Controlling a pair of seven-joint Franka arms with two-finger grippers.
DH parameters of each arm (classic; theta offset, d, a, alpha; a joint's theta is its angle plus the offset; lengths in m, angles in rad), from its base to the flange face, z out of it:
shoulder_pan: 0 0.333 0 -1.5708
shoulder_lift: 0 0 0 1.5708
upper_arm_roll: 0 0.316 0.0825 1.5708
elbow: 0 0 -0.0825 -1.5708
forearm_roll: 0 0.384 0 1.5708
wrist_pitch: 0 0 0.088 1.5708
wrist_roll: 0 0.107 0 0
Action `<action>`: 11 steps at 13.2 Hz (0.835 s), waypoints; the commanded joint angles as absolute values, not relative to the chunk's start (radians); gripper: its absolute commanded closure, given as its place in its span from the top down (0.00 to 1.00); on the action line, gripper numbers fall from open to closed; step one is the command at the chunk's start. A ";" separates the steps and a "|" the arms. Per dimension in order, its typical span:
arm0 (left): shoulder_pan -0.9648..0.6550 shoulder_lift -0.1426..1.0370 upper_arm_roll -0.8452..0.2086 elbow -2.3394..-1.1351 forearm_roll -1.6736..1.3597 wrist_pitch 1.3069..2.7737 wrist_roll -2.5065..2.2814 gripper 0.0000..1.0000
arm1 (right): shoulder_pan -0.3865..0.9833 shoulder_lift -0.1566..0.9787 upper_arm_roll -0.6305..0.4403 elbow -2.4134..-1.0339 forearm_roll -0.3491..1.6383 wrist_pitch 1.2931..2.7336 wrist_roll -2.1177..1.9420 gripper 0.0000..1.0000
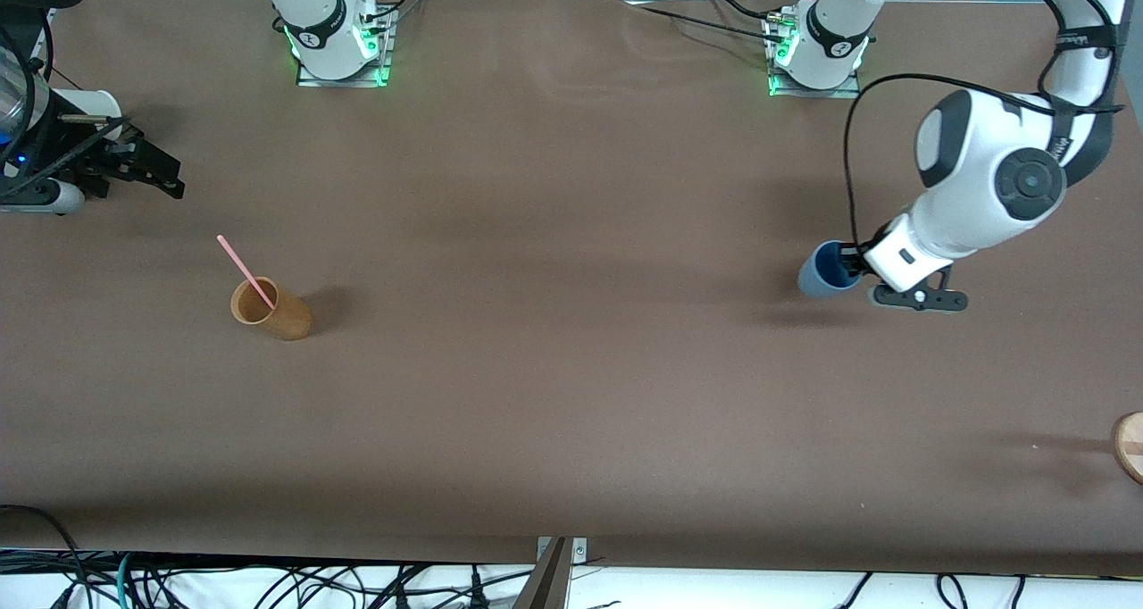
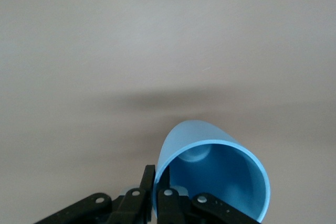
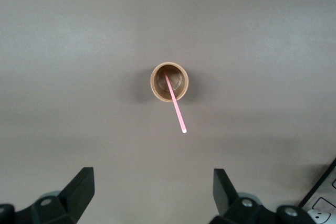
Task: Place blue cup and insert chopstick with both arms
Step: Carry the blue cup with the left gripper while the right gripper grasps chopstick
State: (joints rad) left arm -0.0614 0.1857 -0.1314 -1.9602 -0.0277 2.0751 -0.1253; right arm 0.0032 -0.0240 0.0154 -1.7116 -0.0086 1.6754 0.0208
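Observation:
My left gripper point(image 1: 859, 265) is shut on the rim of the blue cup point(image 1: 827, 271) and holds it tilted above the table at the left arm's end. In the left wrist view one finger is inside the blue cup point(image 2: 210, 177) and one outside, at my left gripper point(image 2: 156, 190). The pale-pink chopstick point(image 1: 245, 271) leans in the tan cup point(image 1: 272, 310), which stands at the right arm's end. My right gripper point(image 1: 152, 170) is open and empty, up over the table edge at that end. In the right wrist view my right gripper point(image 3: 154, 192) is apart from the tan cup point(image 3: 169, 82) and chopstick point(image 3: 175, 104).
A round wooden piece point(image 1: 1130, 446) lies at the table edge at the left arm's end, nearer the front camera. The brown table point(image 1: 571, 368) spreads between the two cups.

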 commanded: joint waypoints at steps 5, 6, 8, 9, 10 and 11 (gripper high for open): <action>-0.415 0.418 -0.186 -1.584 -0.037 1.987 -0.615 0.00 | 0.027 0.064 0.025 -1.675 -0.087 1.720 0.002 1.00; -0.475 0.473 -0.177 -1.530 -0.035 1.988 -0.664 0.00 | 0.052 0.077 0.026 -1.660 -0.125 1.721 0.002 1.00; -0.573 0.582 -0.152 -1.406 -0.032 1.988 -0.768 0.00 | 0.069 0.173 0.029 -1.596 -0.141 1.714 -0.059 1.00; -0.634 0.621 -0.111 -1.366 -0.035 1.990 -0.799 0.00 | 0.069 0.202 0.029 -1.577 -0.143 1.716 -0.083 1.00; -0.699 0.662 -0.066 -1.312 -0.038 1.990 -0.819 0.00 | 0.068 0.233 0.028 -1.544 -0.137 1.710 -0.087 1.00; -0.740 0.704 -0.039 -1.264 -0.041 1.990 -0.843 0.00 | 0.058 0.260 0.025 -1.517 -0.121 1.704 -0.089 1.00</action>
